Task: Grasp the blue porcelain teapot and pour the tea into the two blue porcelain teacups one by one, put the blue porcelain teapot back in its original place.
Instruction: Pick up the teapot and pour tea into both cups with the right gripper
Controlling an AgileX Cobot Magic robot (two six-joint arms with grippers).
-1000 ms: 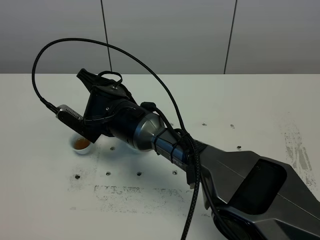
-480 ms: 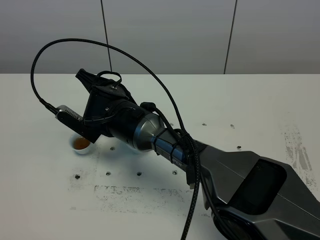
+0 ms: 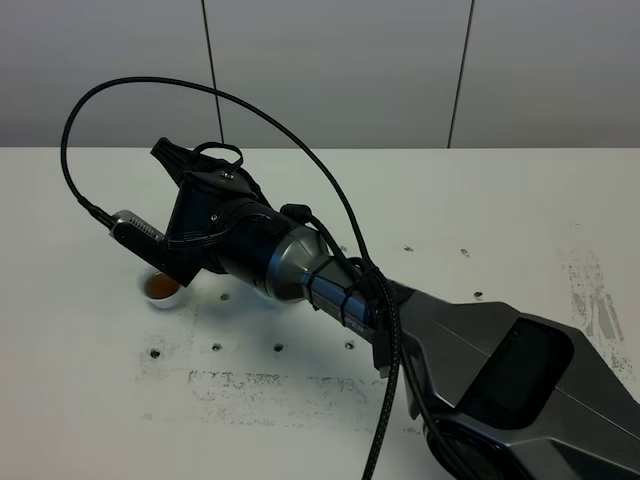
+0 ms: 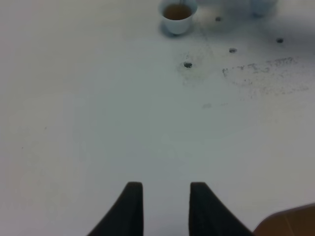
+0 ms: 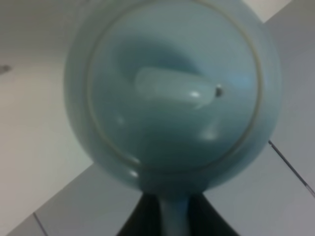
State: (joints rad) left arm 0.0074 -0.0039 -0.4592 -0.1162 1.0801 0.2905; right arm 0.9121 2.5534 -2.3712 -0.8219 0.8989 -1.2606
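The blue porcelain teapot (image 5: 172, 93) fills the right wrist view, lid and knob facing the camera. My right gripper (image 5: 172, 214) is shut on its handle. In the high view the right gripper (image 3: 190, 185) reaches across to the left side of the table and hides the teapot. Just below it stands one blue porcelain teacup (image 3: 163, 288) with brown tea in it, also seen as the teacup (image 4: 176, 14) from the left wrist. A second pale blue teacup (image 4: 260, 6) shows blurred at the frame edge. My left gripper (image 4: 166, 206) hovers over bare table, fingers apart, holding nothing.
The white table (image 3: 480, 200) has small dark screw holes (image 3: 278, 348) and scuffed grey patches (image 3: 260, 385). A black cable (image 3: 120, 90) loops above the right arm. Grey wall panels stand behind the table.
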